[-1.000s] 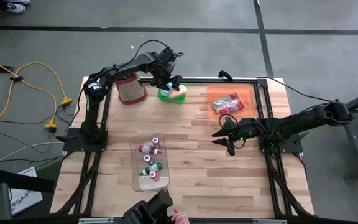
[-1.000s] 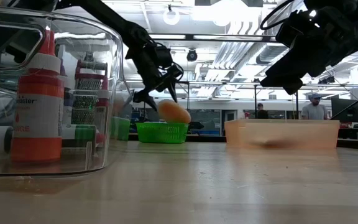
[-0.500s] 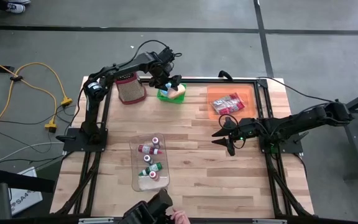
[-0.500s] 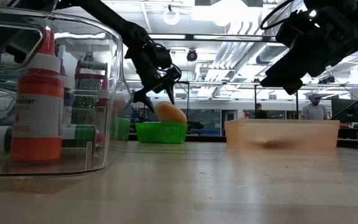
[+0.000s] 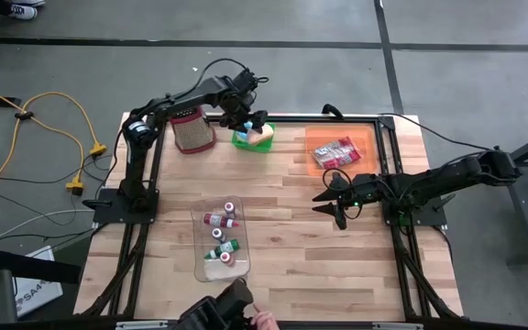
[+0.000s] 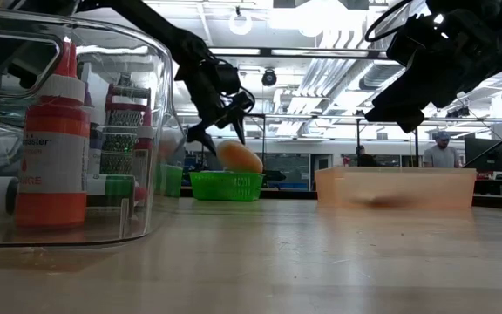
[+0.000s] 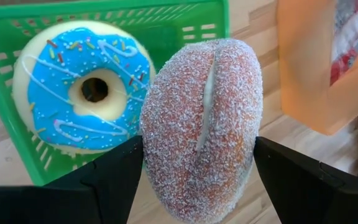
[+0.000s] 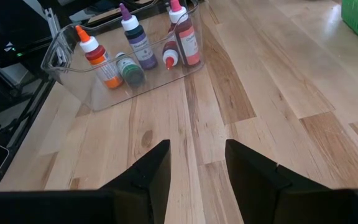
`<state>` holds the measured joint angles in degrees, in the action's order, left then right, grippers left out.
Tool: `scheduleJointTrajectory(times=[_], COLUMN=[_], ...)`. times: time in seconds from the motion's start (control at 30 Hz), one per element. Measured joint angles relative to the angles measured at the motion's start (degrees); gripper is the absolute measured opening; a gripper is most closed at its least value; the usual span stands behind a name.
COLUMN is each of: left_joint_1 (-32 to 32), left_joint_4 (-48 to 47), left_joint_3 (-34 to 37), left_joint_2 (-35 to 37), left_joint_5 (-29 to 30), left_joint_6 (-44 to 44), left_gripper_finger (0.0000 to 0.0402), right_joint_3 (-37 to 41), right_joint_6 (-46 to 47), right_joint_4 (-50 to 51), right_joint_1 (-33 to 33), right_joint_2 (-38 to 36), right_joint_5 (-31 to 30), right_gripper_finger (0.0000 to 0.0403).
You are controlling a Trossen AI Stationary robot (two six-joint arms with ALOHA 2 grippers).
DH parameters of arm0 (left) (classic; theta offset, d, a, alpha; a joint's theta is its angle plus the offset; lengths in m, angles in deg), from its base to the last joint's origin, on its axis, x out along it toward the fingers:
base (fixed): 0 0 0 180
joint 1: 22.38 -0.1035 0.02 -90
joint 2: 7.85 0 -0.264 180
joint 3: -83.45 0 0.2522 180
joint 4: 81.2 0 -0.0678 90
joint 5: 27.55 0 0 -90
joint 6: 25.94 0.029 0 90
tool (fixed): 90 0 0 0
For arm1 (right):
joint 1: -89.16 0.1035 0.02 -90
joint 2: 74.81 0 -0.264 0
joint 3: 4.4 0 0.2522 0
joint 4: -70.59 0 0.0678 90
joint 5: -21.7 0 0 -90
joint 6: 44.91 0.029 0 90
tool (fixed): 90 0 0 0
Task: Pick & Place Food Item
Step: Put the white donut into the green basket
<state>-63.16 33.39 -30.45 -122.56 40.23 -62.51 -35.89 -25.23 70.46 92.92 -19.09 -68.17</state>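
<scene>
A sugar-coated donut point(image 7: 201, 130) sits between the fingers of my left gripper point(image 5: 257, 128), which is shut on it at the table's far side. Under and beside it stands a green basket point(image 7: 185, 18) with a blue-frosted sprinkled donut point(image 7: 82, 93) lying flat on its floor. In the low view the sugared donut point(image 6: 240, 157) hangs just over the basket's rim point(image 6: 227, 174). My right gripper point(image 5: 333, 203) waits open over the table's right middle, nothing between its fingers point(image 8: 148, 174). My left gripper pinches the sugared donut by two opposite sides point(image 7: 151, 149) between its two fingers point(image 7: 114, 171). The fingers slant down at it from above. The donut stands on edge, its split facing the wrist camera, lifted clear over the basket's right side.
An orange bin point(image 5: 342, 147) with red-and-white packets stands at the far right. A clear container point(image 5: 221, 238) with several small bottles lies near the front middle. A red-rimmed grater point(image 5: 192, 131) stands left of the basket. People show far off in the room point(image 6: 441, 148).
</scene>
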Motion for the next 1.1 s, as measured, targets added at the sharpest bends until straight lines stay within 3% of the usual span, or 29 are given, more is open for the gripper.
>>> scheduleJointTrajectory(times=[1.1], left_joint_1=[2.9], left_joint_4=[2.0], left_joint_3=[0.0], left_joint_2=[0.8], left_joint_5=[8.1], left_joint_6=[7.8], left_gripper_finger=[0.0295], right_joint_3=[0.0], right_joint_6=[0.0], right_joint_4=[0.0], right_joint_1=[0.0], right_joint_2=[0.0], right_joint_5=[0.0], right_gripper_finger=[0.0142])
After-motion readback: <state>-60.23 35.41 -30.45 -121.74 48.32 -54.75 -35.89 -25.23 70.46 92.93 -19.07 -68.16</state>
